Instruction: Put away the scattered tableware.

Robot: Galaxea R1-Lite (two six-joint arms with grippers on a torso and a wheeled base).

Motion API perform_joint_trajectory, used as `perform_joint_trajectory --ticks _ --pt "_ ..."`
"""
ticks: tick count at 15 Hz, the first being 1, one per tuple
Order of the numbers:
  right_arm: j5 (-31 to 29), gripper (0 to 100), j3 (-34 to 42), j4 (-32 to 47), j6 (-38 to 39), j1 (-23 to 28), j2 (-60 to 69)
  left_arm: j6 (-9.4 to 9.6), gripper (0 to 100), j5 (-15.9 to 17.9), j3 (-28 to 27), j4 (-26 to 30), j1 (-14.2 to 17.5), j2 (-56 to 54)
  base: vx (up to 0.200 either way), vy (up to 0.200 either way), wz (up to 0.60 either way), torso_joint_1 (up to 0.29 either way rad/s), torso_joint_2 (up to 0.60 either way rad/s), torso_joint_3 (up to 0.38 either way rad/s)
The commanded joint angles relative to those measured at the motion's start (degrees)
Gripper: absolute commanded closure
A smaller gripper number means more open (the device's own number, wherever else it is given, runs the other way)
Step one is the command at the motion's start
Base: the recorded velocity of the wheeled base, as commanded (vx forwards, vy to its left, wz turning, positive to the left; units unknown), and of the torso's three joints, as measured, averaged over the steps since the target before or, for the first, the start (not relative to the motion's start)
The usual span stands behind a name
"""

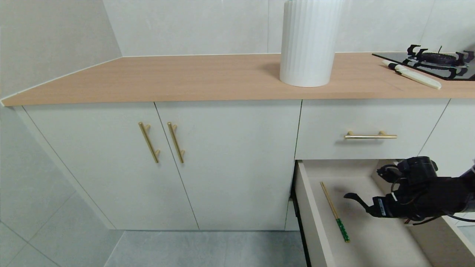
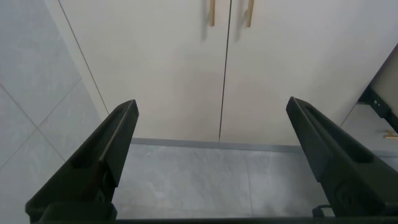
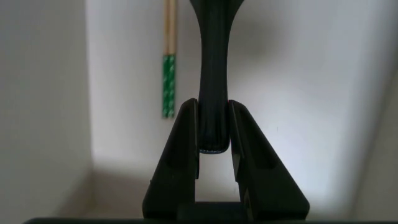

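My right gripper (image 1: 374, 207) hovers inside the open drawer (image 1: 311, 222) at the lower right, shut on a slim black utensil (image 1: 352, 196) that sticks out toward the drawer's left side. The right wrist view shows the black utensil (image 3: 211, 62) clamped between my gripper's (image 3: 213, 134) fingers, above the pale drawer floor. A pair of wooden chopsticks (image 1: 334, 214) with green ends lies on the drawer floor, left of the utensil; the chopsticks (image 3: 168, 68) are apart from it. My left gripper (image 2: 211, 107) is open and holds nothing, low before the cabinet doors (image 2: 280, 74).
On the wooden counter (image 1: 185, 78) stand a tall white ribbed container (image 1: 308, 44) and, at the far right, a black stove (image 1: 438, 61) with a white-sheathed knife (image 1: 412, 74) beside it. A shut drawer with a gold handle (image 1: 370, 136) sits above the open one.
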State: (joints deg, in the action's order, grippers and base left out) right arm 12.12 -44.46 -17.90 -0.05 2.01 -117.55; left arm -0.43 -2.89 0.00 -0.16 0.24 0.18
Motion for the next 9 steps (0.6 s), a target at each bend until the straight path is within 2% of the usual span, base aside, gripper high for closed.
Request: perform_joint_trajectory --ticks 1,4,9 --pt "-0.3 100 0.3 -2.8 0.0 -0.1 -6.1 -0.01 0 0.0 0.0 0.0 0.0 0.0 0.000 0.000 0.00 0.000 0.00 0.000" --pt "-5.2 100 0.3 -6.7 0.0 -0.3 -10.8 -0.01 0 0.0 0.0 0.0 0.0 0.0 0.000 0.000 0.00 0.000 0.00 0.000" --pt "-6.1 100 0.2 -9.5 0.1 -0.3 -13.0 -0.01 0 0.0 0.0 0.0 0.0 0.0 0.000 0.000 0.00 0.000 0.00 0.000"
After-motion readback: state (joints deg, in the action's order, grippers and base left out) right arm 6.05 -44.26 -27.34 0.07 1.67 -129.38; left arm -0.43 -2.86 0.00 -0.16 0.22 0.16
